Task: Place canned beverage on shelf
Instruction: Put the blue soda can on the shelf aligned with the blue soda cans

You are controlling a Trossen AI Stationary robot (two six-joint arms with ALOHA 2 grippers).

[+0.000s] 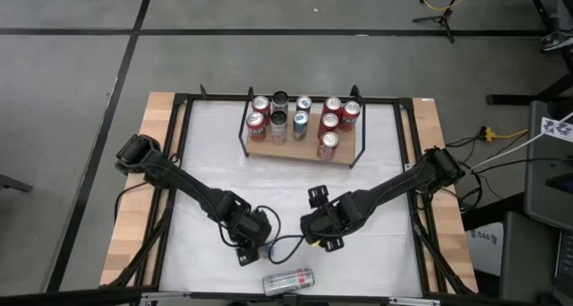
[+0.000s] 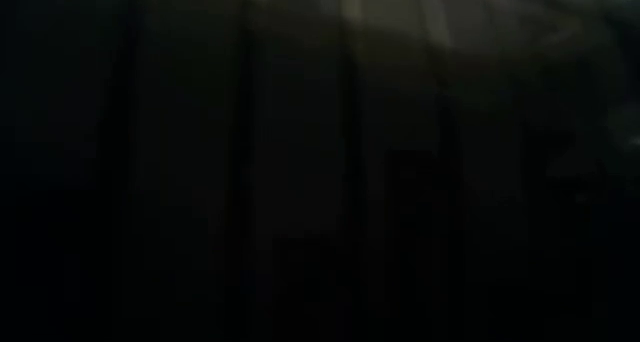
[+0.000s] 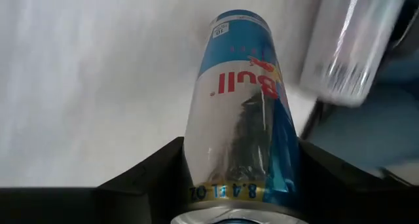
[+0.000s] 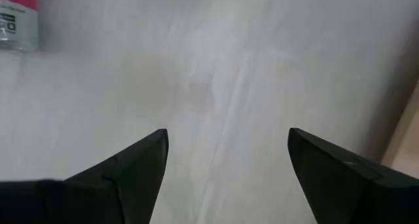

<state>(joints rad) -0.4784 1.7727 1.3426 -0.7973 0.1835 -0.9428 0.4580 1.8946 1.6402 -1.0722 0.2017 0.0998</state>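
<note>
A blue and silver canned beverage (image 3: 239, 119) stands between the fingers of my left gripper (image 3: 239, 158), which is shut on it. In the high view that gripper (image 1: 251, 245) hangs over the near middle of the table and hides the can. My right gripper (image 4: 229, 139) is open over bare white tabletop, just right of the left one (image 1: 319, 233). The shelf (image 1: 269, 151), a small wooden board with black rod brackets, sits at the far middle and carries several upright cans (image 1: 300, 118). The low view is dark. My left gripper pinches the can's round wall near the end closest to the wrist (image 3: 196, 178), one finger (image 3: 150, 175) on each side. The fingers come from above, slanting steeply down, and lie along the can. Its other end (image 3: 239, 21) points toward the table; whether it touches, I cannot tell.
A silver and red can (image 1: 288, 280) lies on its side near the table's front edge, close to both grippers; it shows blurred in the left wrist view (image 3: 353, 47). A red can (image 4: 16, 18) shows in the right wrist view. Wooden strips (image 1: 148, 190) border the white top.
</note>
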